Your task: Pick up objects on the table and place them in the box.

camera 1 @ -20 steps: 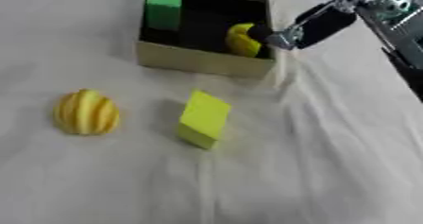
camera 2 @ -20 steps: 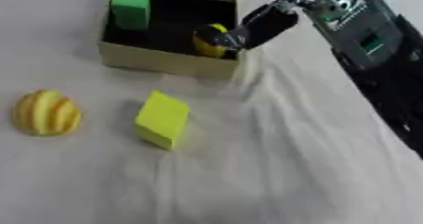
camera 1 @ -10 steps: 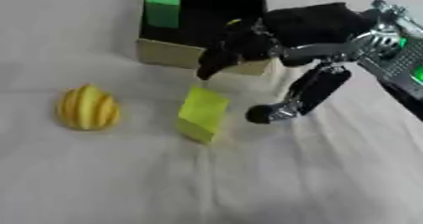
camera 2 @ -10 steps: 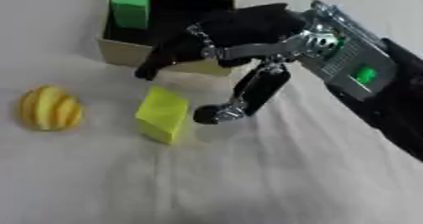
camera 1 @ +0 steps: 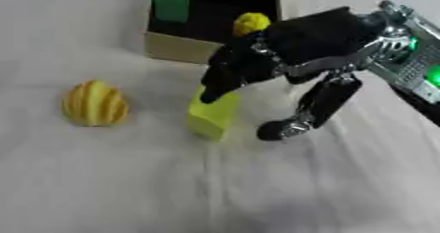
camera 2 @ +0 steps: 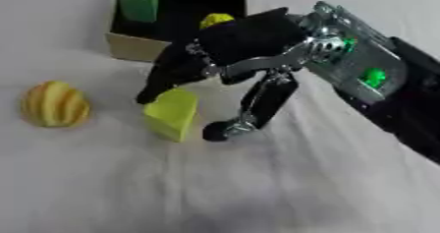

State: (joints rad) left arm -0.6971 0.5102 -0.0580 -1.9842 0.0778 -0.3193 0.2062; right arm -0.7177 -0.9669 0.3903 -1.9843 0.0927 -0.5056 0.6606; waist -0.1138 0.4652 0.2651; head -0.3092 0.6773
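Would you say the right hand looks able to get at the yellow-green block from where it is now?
Probably yes. The right hand is open directly over the yellow-green block, fingers reaching its far top edge and thumb hanging at its right side. Nothing lies between; the striped yellow object sits well off to the left.

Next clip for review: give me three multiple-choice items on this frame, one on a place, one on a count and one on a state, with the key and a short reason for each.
1. Where is the green block?
A. In the box
B. On the cloth beside the yellow block
C. In the right hand

2. How many things lie on the cloth outside the box?
A. One
B. Two
C. Four

3. How is the right hand?
A. Curled shut round the striped thing
B. Open over the yellow block
C. Flat on the cloth, far from everything

Key:
1 A: the green block stands in the box.
2 B: the yellow block and the striped yellow thing.
3 B: the right hand has spread fingers and its thumb beside the block.
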